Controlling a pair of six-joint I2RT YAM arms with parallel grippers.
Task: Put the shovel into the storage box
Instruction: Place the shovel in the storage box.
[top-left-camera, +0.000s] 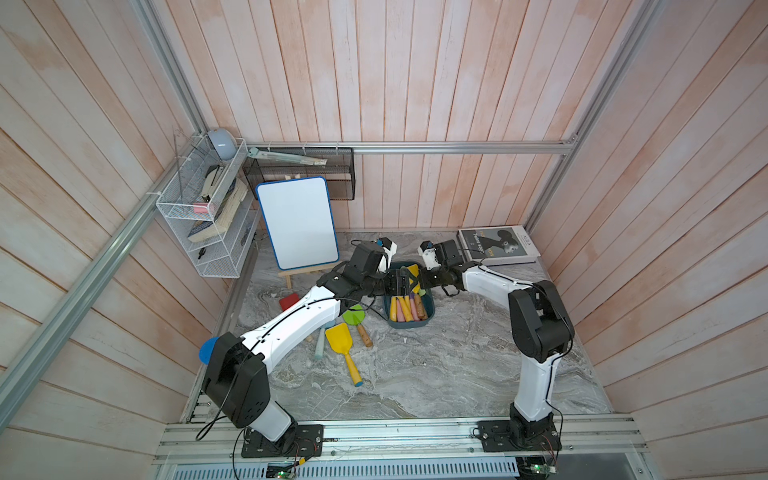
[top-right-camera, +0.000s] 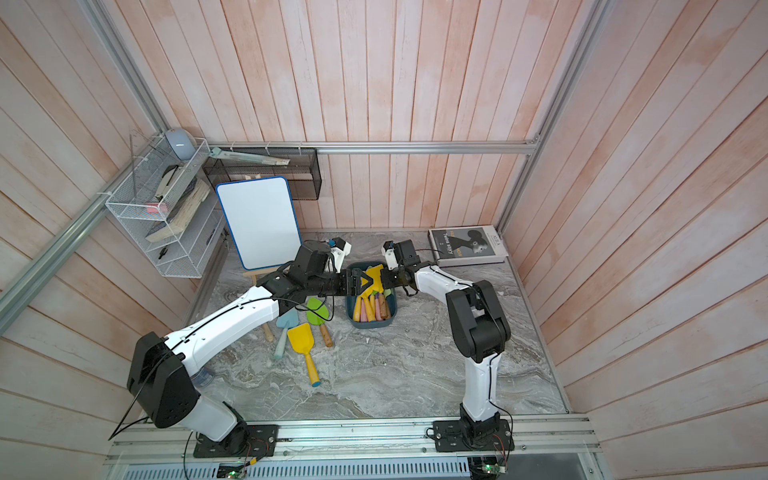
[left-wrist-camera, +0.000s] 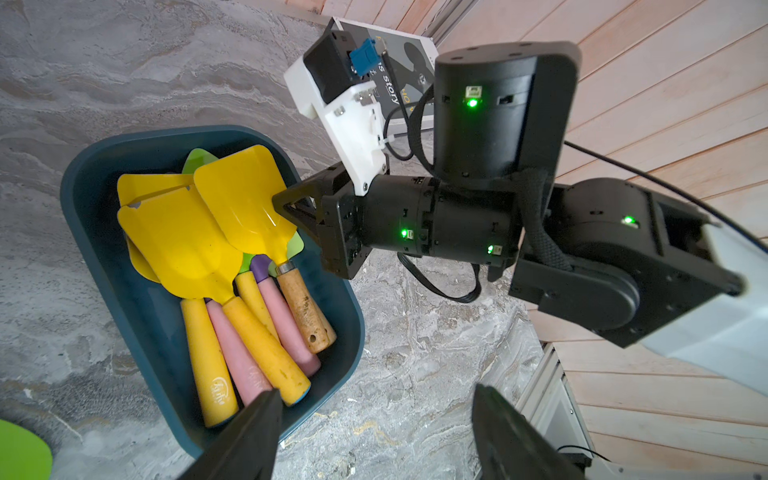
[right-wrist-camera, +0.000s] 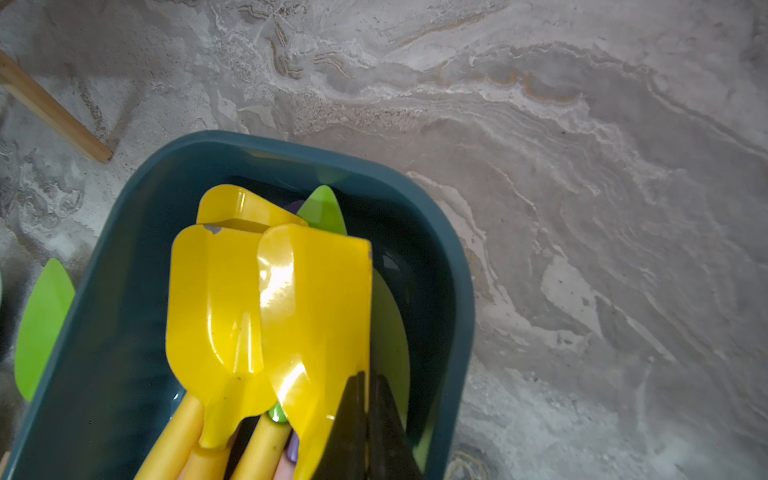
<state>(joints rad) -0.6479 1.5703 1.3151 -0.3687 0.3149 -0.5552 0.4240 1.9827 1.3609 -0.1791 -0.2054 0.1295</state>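
A: Why is the right gripper (right-wrist-camera: 365, 415) over the box (right-wrist-camera: 124, 257)?
B: Its jaws clamp the shovel (right-wrist-camera: 316, 299) by its blade edge, apparently to lay it atop the other shovels (right-wrist-camera: 216, 299) inside. Left gripper (left-wrist-camera: 376, 392): jaws apart, empty, alongside.

- You have a glossy, smooth yellow shovel (right-wrist-camera: 309, 307); its wooden handle (left-wrist-camera: 305, 309) looks rough and worn
- Your storage box (left-wrist-camera: 95, 249) looks like smooth, dull plastic
- Your table (right-wrist-camera: 582, 208) looks like matt, marbled stone

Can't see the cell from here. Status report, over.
Left gripper open, at the storage box. Right gripper shut on the yellow shovel, blade atop the pile inside. Nothing blocking; other shovels loose on table.
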